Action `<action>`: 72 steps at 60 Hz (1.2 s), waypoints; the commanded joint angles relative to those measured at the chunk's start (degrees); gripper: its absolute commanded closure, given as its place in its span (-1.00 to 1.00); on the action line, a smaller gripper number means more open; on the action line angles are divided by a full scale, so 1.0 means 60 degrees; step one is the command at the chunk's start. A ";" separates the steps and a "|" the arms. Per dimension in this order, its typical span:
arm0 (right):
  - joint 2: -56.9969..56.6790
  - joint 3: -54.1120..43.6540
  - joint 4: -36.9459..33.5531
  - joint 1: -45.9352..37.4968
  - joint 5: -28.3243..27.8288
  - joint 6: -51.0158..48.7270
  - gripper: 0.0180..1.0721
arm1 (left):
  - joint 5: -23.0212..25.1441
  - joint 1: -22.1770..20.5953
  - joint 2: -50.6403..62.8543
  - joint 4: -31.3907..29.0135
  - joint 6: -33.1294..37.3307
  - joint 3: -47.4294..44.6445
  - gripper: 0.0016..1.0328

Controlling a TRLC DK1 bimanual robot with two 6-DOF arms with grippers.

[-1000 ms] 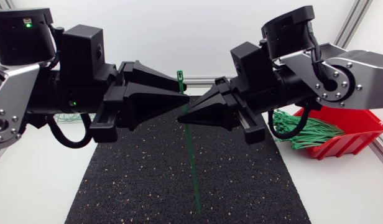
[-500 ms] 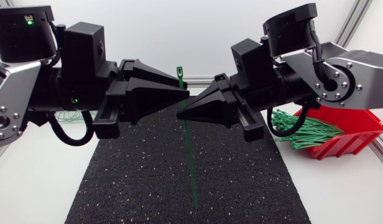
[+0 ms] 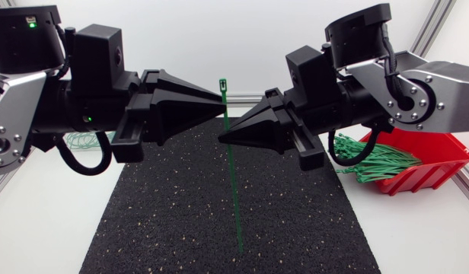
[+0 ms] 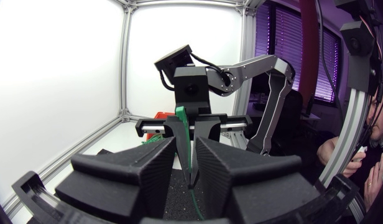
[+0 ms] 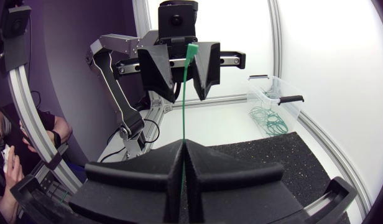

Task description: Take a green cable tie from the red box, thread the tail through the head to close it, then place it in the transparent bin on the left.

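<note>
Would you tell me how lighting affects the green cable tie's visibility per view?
Head view: the cable tie is faint over the dark mat. Left wrist view: backlight leaves the left claw a silhouette. Right wrist view: it reads clearly against bright white.

Nothing readable anywhere here, tbh. No lettering, numbers or labels I can make out on the left hand, the right hand, the green cable tie between them, or the red box behind the right hand.
</note>
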 commanded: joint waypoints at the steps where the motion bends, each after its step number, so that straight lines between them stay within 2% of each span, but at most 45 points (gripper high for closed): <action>1: -0.0146 -0.0236 0.0127 -0.0018 0.0011 0.0257 0.89 | -0.0007 0.0023 0.0031 0.0099 -0.0181 0.0326 0.54; 41: -0.0102 -0.0324 0.0318 0.0085 0.0084 0.0330 0.89 | -0.0007 -0.0123 0.0090 0.0114 -0.0196 0.0413 0.56; 43: -0.0087 -0.0324 0.0332 0.0085 0.0084 0.0345 0.89 | -0.0007 -0.0123 0.0105 0.0114 -0.0196 0.0428 0.62; 72: -0.0116 -0.0324 0.0362 0.0085 0.0084 0.0360 0.89 | -0.0037 -0.0211 0.0207 0.0128 -0.0196 0.0443 0.70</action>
